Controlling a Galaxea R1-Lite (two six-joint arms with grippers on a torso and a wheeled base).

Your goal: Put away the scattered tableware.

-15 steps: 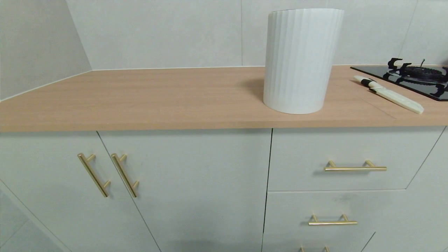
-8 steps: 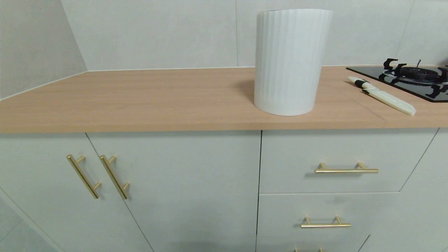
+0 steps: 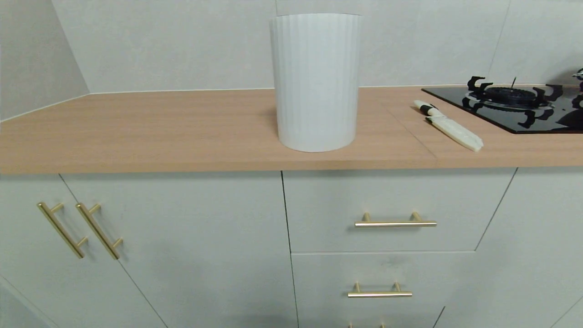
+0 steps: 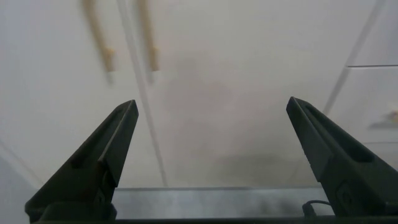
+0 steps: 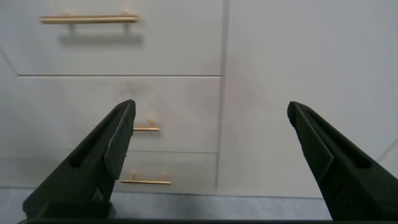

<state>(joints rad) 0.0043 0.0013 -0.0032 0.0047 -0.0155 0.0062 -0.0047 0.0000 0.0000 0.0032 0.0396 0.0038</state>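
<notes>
A tall white ribbed container stands on the wooden countertop near its front edge. To its right a cream-coloured knife with a black band lies flat on the counter beside the hob. My left gripper is open, low down, facing the pale cabinet doors with nothing between its fingers. My right gripper is open as well, facing the drawer fronts, and holds nothing.
A black glass hob with a burner grate fills the counter's right end. Below are cabinet doors with two gold handles and drawers with gold bar handles. Tiled walls close the back and the left corner.
The whole head view has shifted: the container, knife and hob now sit further left in the picture, so the camera turned right. Nothing on the counter moved.
</notes>
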